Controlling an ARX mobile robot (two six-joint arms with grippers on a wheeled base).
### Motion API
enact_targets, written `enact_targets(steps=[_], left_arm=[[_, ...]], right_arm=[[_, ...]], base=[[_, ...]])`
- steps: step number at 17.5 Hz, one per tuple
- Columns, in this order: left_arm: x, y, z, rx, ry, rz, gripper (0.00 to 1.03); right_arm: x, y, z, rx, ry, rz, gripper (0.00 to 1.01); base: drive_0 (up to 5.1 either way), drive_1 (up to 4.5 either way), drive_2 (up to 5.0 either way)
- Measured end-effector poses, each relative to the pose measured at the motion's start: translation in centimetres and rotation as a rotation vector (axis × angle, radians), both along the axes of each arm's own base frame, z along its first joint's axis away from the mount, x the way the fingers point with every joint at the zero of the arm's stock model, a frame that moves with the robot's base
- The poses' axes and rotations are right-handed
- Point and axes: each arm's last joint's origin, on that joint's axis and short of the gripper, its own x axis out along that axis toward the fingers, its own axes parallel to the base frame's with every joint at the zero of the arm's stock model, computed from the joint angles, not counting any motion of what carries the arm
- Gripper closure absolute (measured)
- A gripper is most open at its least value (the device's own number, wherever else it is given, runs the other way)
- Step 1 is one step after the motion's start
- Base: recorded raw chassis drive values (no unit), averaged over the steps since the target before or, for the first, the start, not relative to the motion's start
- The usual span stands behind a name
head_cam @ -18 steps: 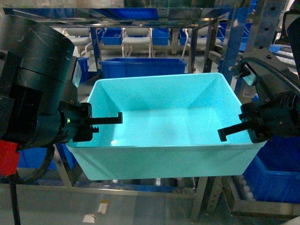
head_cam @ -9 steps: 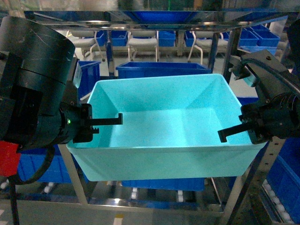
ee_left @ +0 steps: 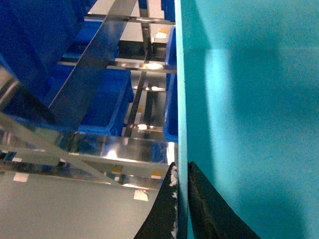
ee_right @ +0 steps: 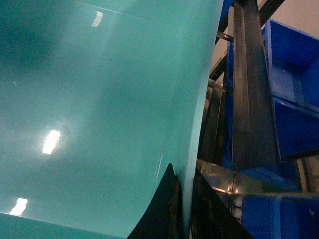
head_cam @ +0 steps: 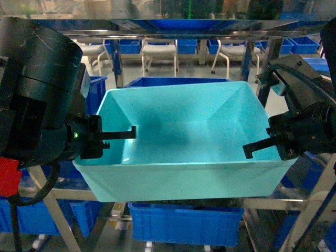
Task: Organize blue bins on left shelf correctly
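I hold one empty light turquoise blue bin [head_cam: 181,139] up in the air between both arms, in front of the steel left shelf [head_cam: 178,23]. My left gripper [head_cam: 105,137] is shut on the bin's left wall; in the left wrist view its two black fingers [ee_left: 180,172] pinch the thin wall [ee_left: 181,99] from both sides. My right gripper [head_cam: 262,146] is shut on the bin's right wall, and in the right wrist view it [ee_right: 183,174] clamps the rolled rim [ee_right: 199,89]. The bin sits level and fills the middle of the head view.
Darker royal-blue crates stand on the rack below the bin [head_cam: 186,223], behind it [head_cam: 173,81], at lower left [head_cam: 39,215] and on the right [ee_right: 294,79]. Steel beams [head_cam: 294,203] and uprights [ee_right: 251,84] run close by. White chairs [head_cam: 160,50] stand beyond the rack.
The view has shifted: the rack and crates now sit lower and slightly farther right behind the bin, and a royal-blue crate shows under it. Both grippers keep the same hold.
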Motion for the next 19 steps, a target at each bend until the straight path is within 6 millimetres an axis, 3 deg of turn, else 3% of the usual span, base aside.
enact_targets(steps=[9,13,16,19], left_arm=[[0.1,0.0,0.0,-0.008,0.030,-0.004,1.01],[0.6,-0.2,-2.1,-0.001,0.097,-0.012,1.01],[1.2,-0.6,-2.2,0.004,0.098,-0.019,1.01],[1.8,-0.9,-3.7,0.030,0.150,-0.029,1.01]], right_arm=[[0.1,0.0,-0.1,-0.011,0.031,-0.006,0.98],[0.1,-0.1,-1.8,-0.030,0.106,-0.007,0.98],[0.3,-0.1,-2.9,-0.054,0.137,-0.016,0.98],[1.0,0.1,-4.7,-0.079,0.222,-0.022,0.98]], base=[[0.0,0.00,0.0],[0.0,0.00,0.0],[0.0,0.00,0.0],[0.0,0.00,0.0]])
